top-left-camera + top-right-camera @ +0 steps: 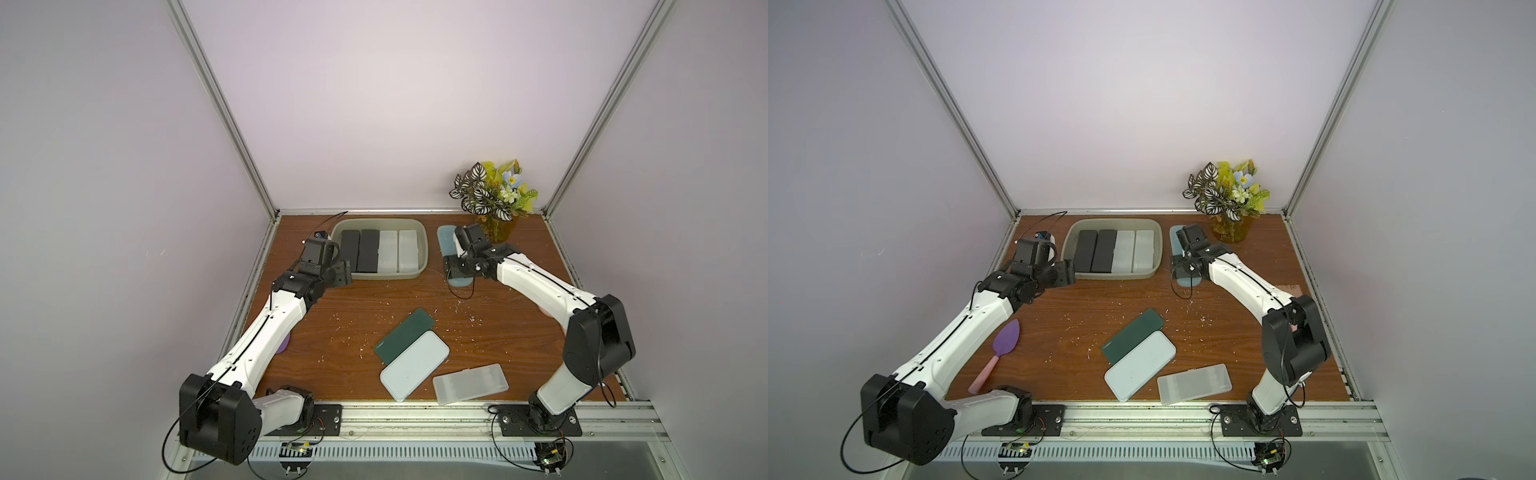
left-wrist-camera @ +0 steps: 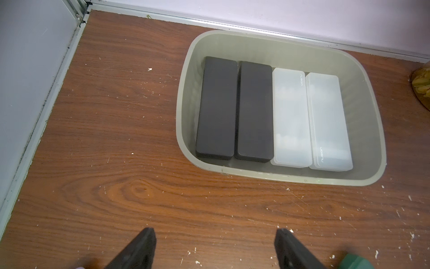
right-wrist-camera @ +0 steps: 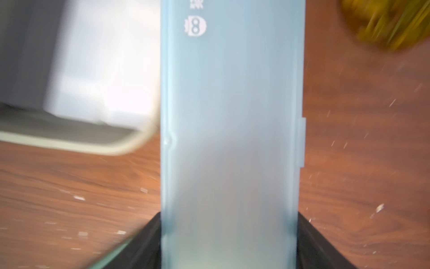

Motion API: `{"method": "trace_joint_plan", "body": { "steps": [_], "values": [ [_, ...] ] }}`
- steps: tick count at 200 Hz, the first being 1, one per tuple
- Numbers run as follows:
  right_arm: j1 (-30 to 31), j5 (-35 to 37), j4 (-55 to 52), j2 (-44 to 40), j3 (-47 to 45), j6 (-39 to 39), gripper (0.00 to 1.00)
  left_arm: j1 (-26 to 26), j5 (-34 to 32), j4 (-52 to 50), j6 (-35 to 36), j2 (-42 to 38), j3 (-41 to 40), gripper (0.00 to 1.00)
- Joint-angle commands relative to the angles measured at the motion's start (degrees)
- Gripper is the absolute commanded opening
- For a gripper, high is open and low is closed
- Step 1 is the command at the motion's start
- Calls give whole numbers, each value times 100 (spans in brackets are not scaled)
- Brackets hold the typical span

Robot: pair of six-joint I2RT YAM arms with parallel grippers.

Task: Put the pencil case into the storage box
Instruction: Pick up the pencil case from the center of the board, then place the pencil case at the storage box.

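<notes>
Right pincer (image 3: 229, 216): closed on blue pencil case (image 3: 232, 104), black fingers (image 3: 144, 246) pressed to both long sides. Case sits just right of storage box (image 1: 386, 276), outside it, at far side of bench (image 1: 353, 316); lifted or resting, cannot tell. Box contents: two black cases (image 1: 368, 249), two frosted cases (image 1: 388, 249), side by side. Left pincer (image 2: 215, 233): open, empty, by box's near left corner. Near middle of bench: dark green case (image 1: 405, 334), pale case (image 1: 415, 365), clear case (image 1: 471, 382).

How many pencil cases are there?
8. In the box: two black cases, two clear cases. On the table: green case, pale case, frosted case. Beside the box, in the right gripper: blue case. More may be hidden.
</notes>
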Motion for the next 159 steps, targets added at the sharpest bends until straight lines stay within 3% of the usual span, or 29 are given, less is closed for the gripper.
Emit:
{"method": "trace_joint_plan", "body": {
  "steps": [1, 80, 159],
  "values": [
    [176, -111, -423, 75, 786, 208, 57, 77, -174, -56, -34, -133, -34, 81],
    [750, -618, -700, 2513, 3739, 715, 56, 259, -192, -103, 26, -378, -103, 81],
    [827, -384, -713, 3650, 4398, 1062, 57, 319, -174, -128, 82, -491, -226, 82]
  ]
}}
